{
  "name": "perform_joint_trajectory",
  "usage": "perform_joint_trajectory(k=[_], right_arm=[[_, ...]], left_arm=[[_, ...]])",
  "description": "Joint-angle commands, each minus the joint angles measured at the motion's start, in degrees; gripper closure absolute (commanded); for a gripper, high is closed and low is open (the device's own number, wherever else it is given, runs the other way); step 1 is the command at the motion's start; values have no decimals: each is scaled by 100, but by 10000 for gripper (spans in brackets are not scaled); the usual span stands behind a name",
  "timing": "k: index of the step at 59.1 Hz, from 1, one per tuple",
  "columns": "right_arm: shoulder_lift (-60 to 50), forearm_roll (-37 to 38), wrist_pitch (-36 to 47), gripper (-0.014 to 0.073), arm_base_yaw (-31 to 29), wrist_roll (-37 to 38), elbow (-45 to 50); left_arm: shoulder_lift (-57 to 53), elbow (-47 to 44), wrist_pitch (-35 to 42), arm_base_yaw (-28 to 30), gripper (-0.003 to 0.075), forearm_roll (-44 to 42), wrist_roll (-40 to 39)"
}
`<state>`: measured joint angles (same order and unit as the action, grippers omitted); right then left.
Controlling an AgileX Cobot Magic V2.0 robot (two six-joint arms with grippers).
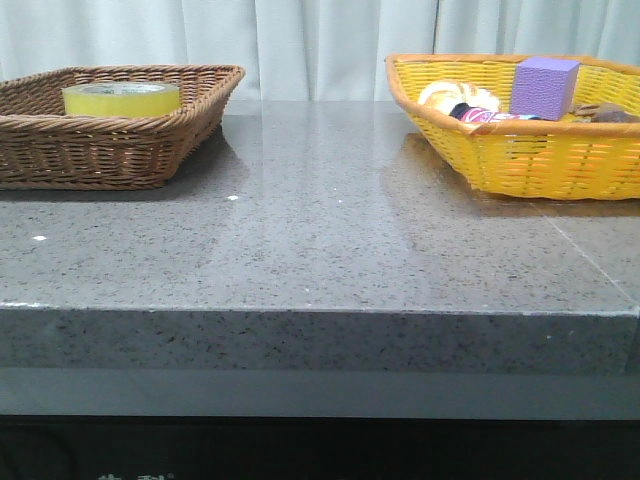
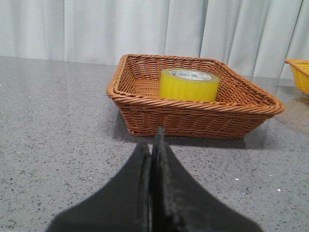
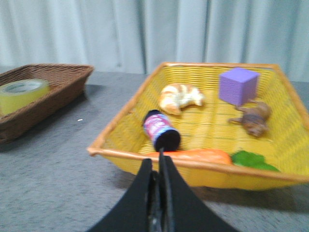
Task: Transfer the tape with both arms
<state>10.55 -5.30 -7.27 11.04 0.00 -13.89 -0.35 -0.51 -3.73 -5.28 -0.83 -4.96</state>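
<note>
Grey speckled stone tabletop (image 1: 320, 240) | wide translucent yellow tape roll (image 2: 189, 84) lying flat in brown wicker basket (image 2: 145, 104), far left | left claw (image 2: 152, 145) pressed together, right claw (image 3: 158, 166) pressed together | risk: basket wall may block the reach; smooth roll may slip at handover.

The tape (image 1: 121, 98) is a fat roll of see-through yellow packing tape with a white core and green print. It's lying flat, hole up, inside the brown wicker basket (image 1: 60, 150) on the bench's left side.
</note>
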Motion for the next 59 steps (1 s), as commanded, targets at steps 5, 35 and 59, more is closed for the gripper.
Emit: perform_joint_trajectory(k=[5,35,59], right_arm=[[-548,-95,683,662,-576,-49,464],[-1268,-120,1020,662,-1064,-49,1399],[-1268,-115,784,662,-1165,-49,1399]], left_arm=[[-113,-225,425,-30,740,41,-13],[-100,-225,425,-30,740,41,-13],[-100,-225,425,-30,740,41,-13]])
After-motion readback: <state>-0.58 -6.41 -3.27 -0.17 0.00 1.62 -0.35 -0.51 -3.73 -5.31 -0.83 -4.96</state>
